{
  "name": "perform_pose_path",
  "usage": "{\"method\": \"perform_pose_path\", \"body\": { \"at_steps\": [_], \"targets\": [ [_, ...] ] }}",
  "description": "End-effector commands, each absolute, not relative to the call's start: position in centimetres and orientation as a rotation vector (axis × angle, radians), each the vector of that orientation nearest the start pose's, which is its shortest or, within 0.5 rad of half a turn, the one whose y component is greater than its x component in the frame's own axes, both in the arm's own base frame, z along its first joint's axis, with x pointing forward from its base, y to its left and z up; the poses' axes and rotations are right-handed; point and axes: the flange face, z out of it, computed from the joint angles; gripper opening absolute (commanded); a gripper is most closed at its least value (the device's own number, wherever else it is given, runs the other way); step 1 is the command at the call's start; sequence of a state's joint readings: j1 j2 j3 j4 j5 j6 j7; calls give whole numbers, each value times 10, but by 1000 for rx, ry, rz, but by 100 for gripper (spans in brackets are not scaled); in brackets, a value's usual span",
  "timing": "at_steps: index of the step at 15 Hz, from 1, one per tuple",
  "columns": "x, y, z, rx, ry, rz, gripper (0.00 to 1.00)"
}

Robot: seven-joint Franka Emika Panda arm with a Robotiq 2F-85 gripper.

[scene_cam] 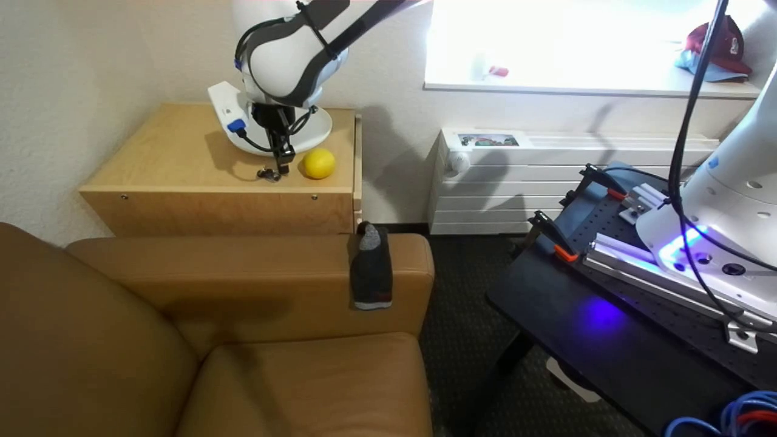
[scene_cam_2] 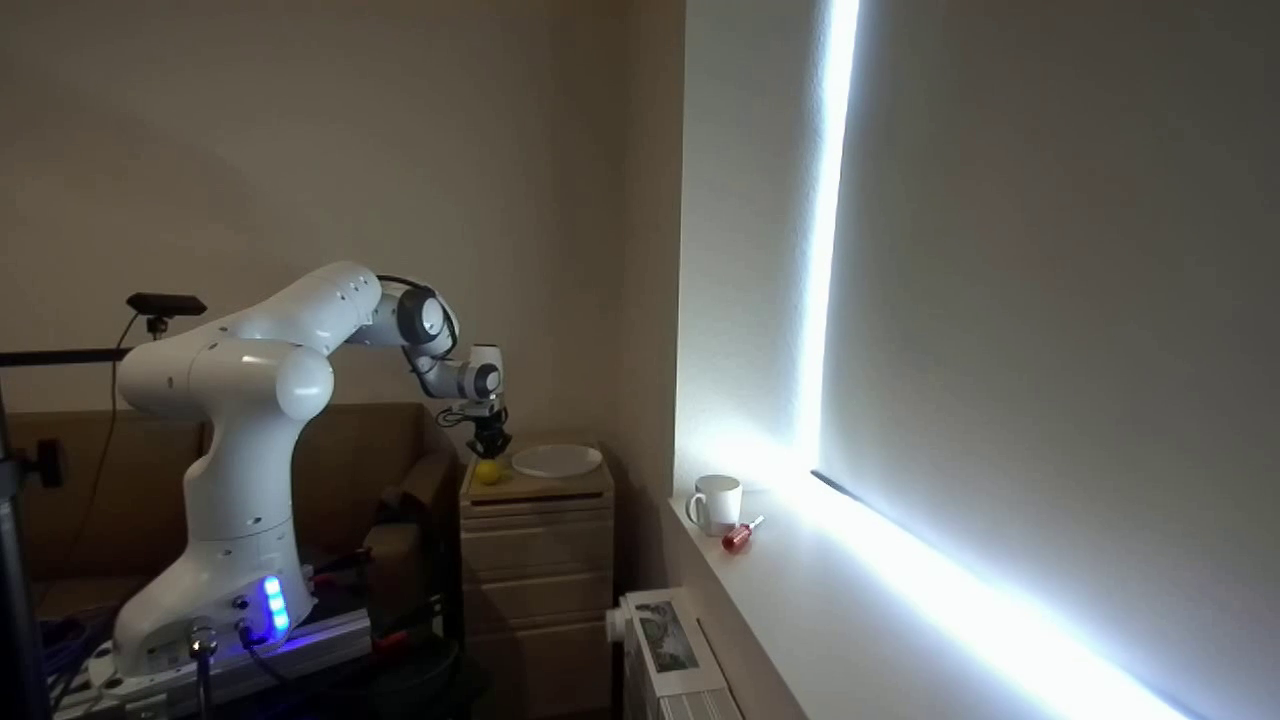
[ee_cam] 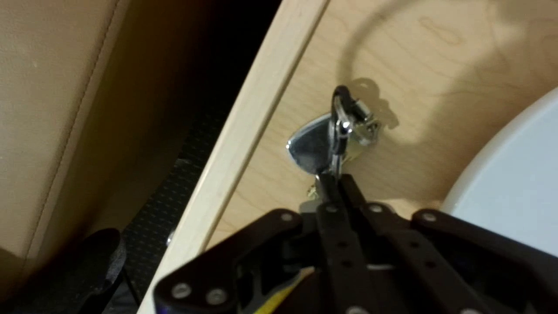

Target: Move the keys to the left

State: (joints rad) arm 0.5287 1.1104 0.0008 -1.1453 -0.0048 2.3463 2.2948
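Keys [ee_cam: 340, 131] were clenched in pincer [ee_cam: 338, 184].
Held near edge of desk [scene_cam: 182, 155] (touching or not, unclear); ball [scene_cam: 318, 164] and plate [scene_cam: 317, 130] were seen nearby.

Clump of silvery and dark metal keys [ee_cam: 336, 133]: glossy, bright highlights. Black two-fingered gripper [ee_cam: 335, 183]: mostly matt, shinier metal screw heads [ee_cam: 216, 296]. Pale wooden cabinet [scene_cam: 176, 152]: smooth top, visible grain. White round plate [ee_cam: 514, 192]: smooth; material cannot be told. Tan sofa [scene_cam: 255, 273]: leather-like, smooth, faint sheen. Dark grey sock [scene_cam: 371, 273]: matt cloth. Black carpet [scene_cam: 464, 273]: rough, textured, no shine.
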Motion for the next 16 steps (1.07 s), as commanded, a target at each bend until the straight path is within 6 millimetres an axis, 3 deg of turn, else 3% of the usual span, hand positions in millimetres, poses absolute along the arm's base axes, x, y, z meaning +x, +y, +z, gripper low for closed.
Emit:
{"method": "perform_pose_path", "body": {
  "at_steps": [1,5,10,15,16],
  "targets": [
    [655,388,117,-1946,2378,-54,36],
    [652,386,127,-1959,2441,-103,63],
    [645,383,174,-2046,2415,-37,99],
    [633,370,247,-2194,2374,114,100],
    [645,385,220,-2134,2399,21,100]
  ]
}}
